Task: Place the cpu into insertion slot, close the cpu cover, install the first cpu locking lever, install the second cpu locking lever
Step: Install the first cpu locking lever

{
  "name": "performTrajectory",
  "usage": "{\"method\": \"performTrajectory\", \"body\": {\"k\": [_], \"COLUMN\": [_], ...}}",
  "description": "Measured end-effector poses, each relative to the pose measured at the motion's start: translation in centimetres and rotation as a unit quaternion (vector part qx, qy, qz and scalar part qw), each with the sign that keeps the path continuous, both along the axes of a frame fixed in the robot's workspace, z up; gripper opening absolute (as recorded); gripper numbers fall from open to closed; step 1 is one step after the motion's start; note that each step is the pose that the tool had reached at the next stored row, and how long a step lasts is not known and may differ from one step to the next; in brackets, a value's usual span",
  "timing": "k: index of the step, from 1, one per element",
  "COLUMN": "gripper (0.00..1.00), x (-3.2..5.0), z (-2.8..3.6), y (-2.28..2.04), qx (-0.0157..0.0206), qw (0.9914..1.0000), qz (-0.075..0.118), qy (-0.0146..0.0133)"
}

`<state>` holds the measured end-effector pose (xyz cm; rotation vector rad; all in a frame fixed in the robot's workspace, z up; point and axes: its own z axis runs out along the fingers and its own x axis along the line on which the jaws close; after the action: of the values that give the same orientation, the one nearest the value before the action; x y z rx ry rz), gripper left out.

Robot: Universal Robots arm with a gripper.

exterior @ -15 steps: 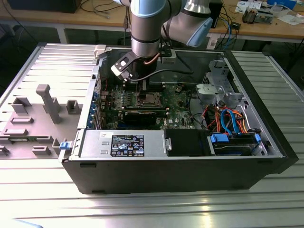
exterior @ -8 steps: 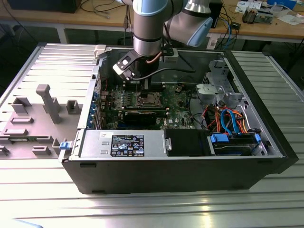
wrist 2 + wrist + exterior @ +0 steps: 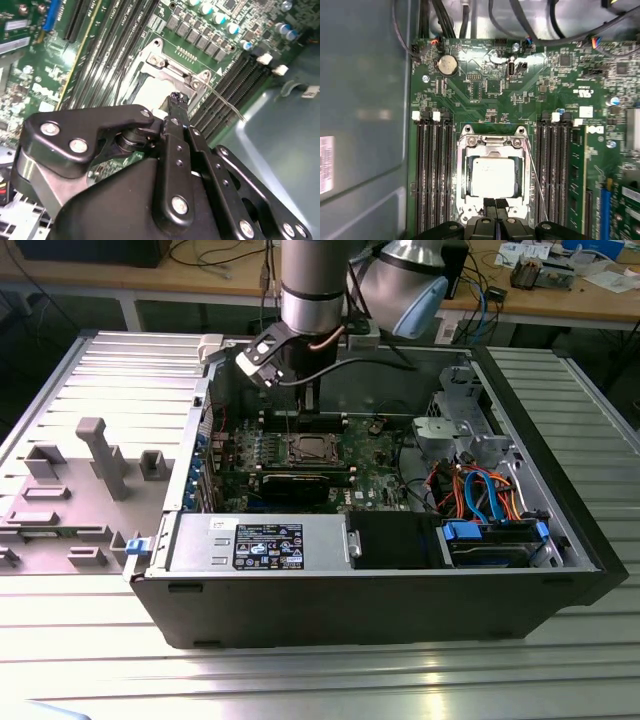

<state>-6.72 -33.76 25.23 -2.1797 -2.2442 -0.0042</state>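
On the exterior view's left, a grey moulded panel (image 3: 90, 470) with upright blocks lies on the ribbed metal surface (image 3: 320, 685), against the open computer case (image 3: 380, 610).

Along the near wall of the case sits a silver power supply box (image 3: 260, 540) with a dark label.

Far of it lies the green motherboard (image 3: 375, 455), with a long black graphics card (image 3: 300, 485) across it. The arm (image 3: 312, 285) hangs from above over the board.

First wrist view:
- The cpu (image 3: 493, 176), dull silver top up, sits flat in the insertion slot (image 3: 468, 181).
- The cpu cover (image 3: 492, 150) lies down around it, and the chip shows through its window.
- A thin locking lever (image 3: 536, 175) slants across the black memory slots (image 3: 432, 175) beside the socket, not along the cover's edge.
- A coin cell (image 3: 446, 65) sits further off on the board.
- The gripper (image 3: 495, 204) is at one edge of the cover.
- The fingers (image 3: 489, 205) are pressed together with only a seam between the tips and nothing held.
- I cannot tell whether they touch the cover.

Toward the exterior view's right are a bare metal drive cage (image 3: 450, 430) and a tangle of orange and blue cables (image 3: 480, 490). Near of these is a black bay with blue latches (image 3: 495, 540).
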Motion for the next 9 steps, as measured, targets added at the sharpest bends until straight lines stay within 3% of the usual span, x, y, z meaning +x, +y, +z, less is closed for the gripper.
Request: {"method": "performTrajectory", "body": {"k": [3,5,9], "gripper": [0.11,0.11,0.11], "x": [0.0,0.0,0.0], "z": [0.84,0.82,0.68], "y": [0.01,0.02,0.02], "qx": [-0.0009,-0.0008,-0.0009], "qw": [1.0,0.99998,0.99929], "qz": [0.0,0.006,0.038], "qy": [0.0,-0.0001,-0.0001]}}
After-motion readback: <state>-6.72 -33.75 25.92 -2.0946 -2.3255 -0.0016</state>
